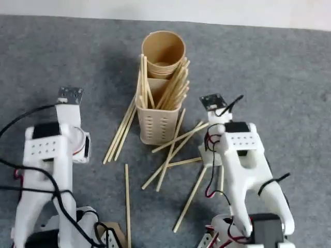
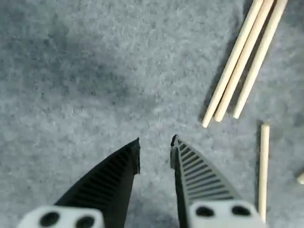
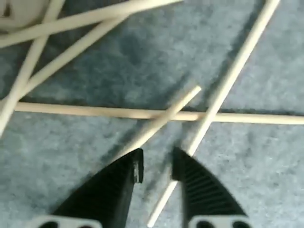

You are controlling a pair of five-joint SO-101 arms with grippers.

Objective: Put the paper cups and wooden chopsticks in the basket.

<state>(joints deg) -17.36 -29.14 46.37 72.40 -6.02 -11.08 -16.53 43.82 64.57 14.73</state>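
Note:
A beige perforated basket (image 1: 158, 126) stands mid-table with stacked paper cups (image 1: 163, 51) in its far compartment and a bundle of wooden chopsticks (image 1: 175, 89) leaning inside. Loose chopsticks lie scattered on the grey felt to its right (image 1: 173, 152) and beside its left wall (image 1: 120, 132). My left gripper (image 2: 155, 154) hangs slightly open over bare felt, with three chopstick ends (image 2: 237, 71) and a single stick (image 2: 264, 171) off to one side. My right gripper (image 3: 157, 165) is slightly open just above crossed chopsticks; one long stick (image 3: 223, 83) runs past a fingertip into the gap.
The left arm (image 1: 51, 150) stands left of the basket and the right arm (image 1: 240, 150) right of it. A lone chopstick (image 1: 127, 201) lies between the arms near the front. Cables trail around both bases. Grey felt covers the table.

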